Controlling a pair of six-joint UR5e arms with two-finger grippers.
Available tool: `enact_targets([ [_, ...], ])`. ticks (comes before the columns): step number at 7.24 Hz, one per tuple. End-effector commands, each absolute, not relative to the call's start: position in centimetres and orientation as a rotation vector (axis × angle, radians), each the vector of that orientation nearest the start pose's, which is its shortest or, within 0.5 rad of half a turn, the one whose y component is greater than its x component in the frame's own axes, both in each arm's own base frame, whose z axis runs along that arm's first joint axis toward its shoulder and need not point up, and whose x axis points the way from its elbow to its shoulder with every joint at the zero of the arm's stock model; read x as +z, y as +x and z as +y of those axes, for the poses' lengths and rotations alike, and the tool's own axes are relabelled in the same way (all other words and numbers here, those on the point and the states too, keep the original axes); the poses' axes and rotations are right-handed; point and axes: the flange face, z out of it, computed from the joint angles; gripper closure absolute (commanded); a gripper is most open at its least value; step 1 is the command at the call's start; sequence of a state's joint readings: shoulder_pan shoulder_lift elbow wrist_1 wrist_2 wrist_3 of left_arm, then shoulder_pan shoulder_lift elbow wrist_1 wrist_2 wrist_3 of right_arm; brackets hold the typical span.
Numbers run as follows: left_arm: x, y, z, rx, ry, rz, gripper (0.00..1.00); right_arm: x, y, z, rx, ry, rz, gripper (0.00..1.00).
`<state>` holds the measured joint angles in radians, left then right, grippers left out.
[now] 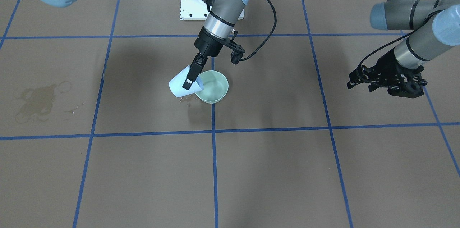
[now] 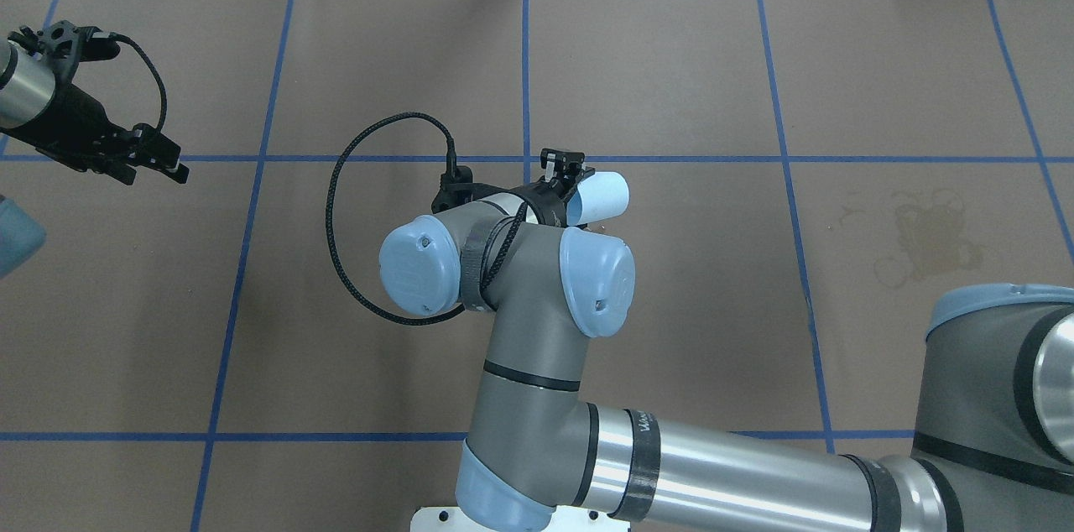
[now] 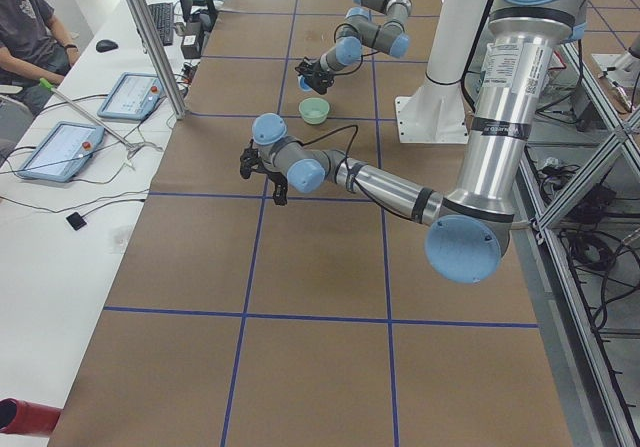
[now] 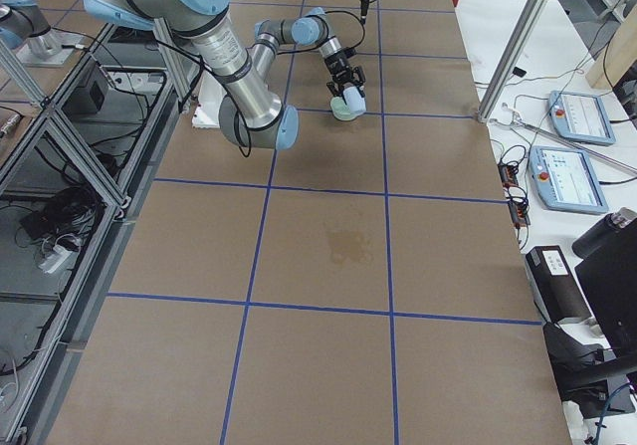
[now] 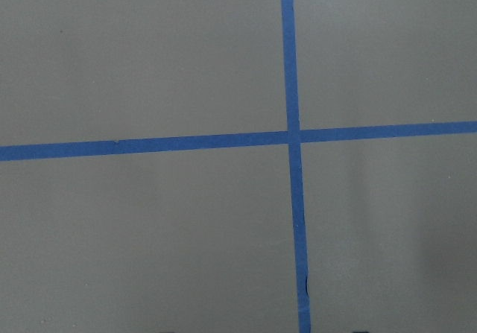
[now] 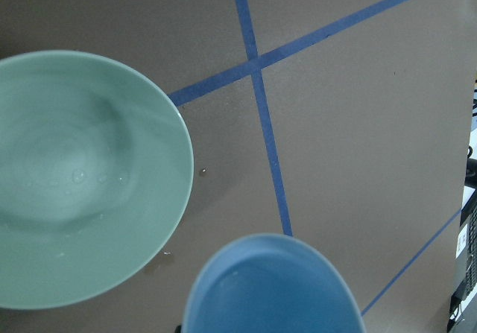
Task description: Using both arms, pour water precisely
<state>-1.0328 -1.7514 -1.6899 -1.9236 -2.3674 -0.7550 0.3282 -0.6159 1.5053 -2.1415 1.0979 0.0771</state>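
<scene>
Two arms over one brown tabletop (image 1: 273,170) gridded with blue tape (image 1: 214,170).

Right end effector (image 1: 188,78): clamped on a pale blue cup (image 1: 176,87). The cup is tipped steeply, its mouth held clear of the rim of a green bowl (image 1: 215,86).

Left end effector (image 1: 373,86): fingers spread wide, hovering above the tabletop, well apart from cup and bowl.

Water (image 6: 77,176): a few drops and faint ripples in the bowl's bottom. More droplets (image 1: 185,99) lie on the tabletop just beside the bowl, below the cup.

Stain (image 1: 37,100): dark wet patch with ringed edges, well apart from the bowl, on the right arm's side.
</scene>
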Motion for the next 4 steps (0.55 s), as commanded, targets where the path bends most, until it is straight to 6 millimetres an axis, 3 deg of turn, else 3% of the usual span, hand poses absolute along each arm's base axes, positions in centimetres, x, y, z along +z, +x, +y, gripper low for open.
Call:
enact_targets([
  [1, 46.2, 24.0, -52.4, 0.058, 0.025, 0.983, 0.16, 15.9, -63.2, -38.5, -1.095, 0.576, 0.278, 1.0],
  [4, 46.9, 23.6, -51.6, 0.057, 0.017, 0.983, 0.16, 15.6, -63.3, -37.2, -1.137, 0.565, 0.41, 1.0],
])
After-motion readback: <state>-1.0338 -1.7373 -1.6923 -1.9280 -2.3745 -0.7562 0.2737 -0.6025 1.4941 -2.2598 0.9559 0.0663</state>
